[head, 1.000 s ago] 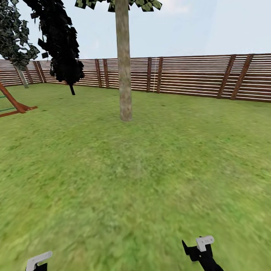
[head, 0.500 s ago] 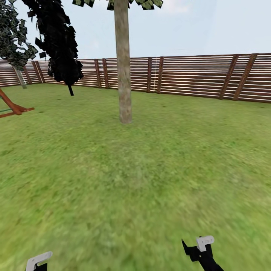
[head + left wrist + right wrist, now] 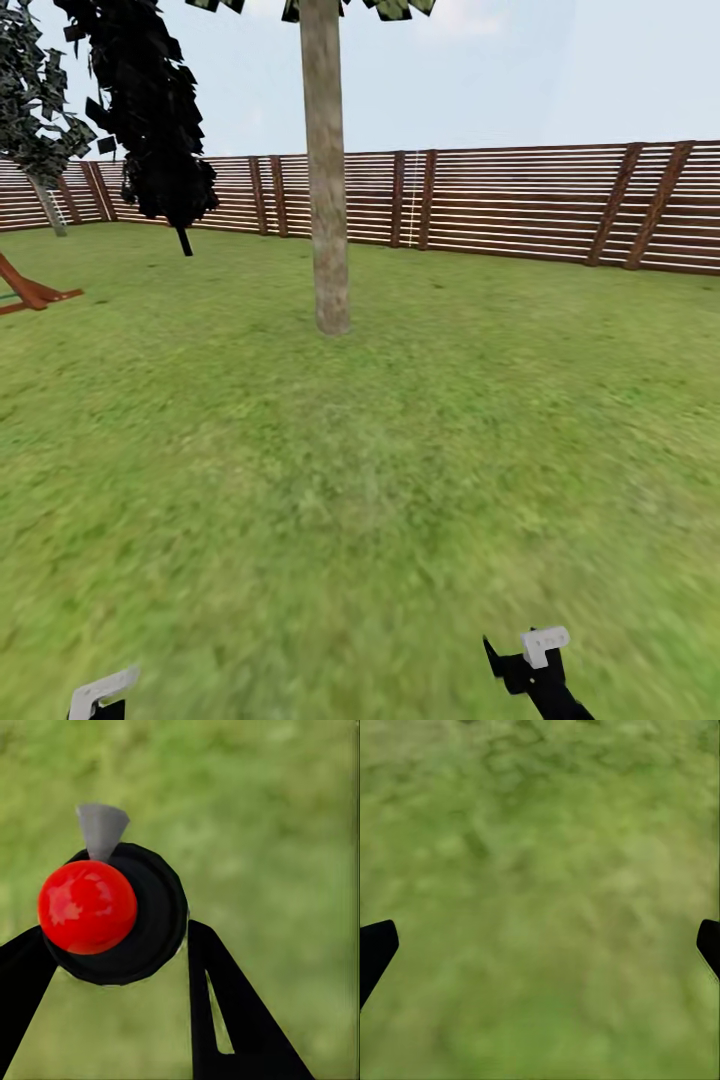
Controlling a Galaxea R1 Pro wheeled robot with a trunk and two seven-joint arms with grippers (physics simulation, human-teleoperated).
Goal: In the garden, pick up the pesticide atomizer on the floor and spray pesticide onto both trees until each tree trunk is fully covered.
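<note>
The robot faces a tall tree with a smooth, mottled grey-brown trunk point(image 3: 328, 200) that stands in the upper centre of the head view, well apart from both arms, so the step in hand looks like the approach to spraying range. In the left wrist view the left pincer point(image 3: 120, 945) has its two black fingers closed on the black, rounded pesticide atomizer with a glossy red ball top and a small grey nozzle point(image 3: 112, 911), which sits between the fingers over blurred grass. The right pincer point(image 3: 540, 945) is spread wide and holds nothing, its dark fingertips point(image 3: 375, 949) at the frame's two edges above the lawn. To do this well, the base should likely drive straight on until the trunk is near, and the grey nozzle should be turned toward the bark before any spraying, then swept from the flared base upward. The rough green lawn point(image 3: 400, 450) fills the lower frame; a brown horizontal-slat wooden fence point(image 3: 520, 200) crosses the upper frame, with a near-black narrow cypress point(image 3: 150, 110) at upper left.
</note>
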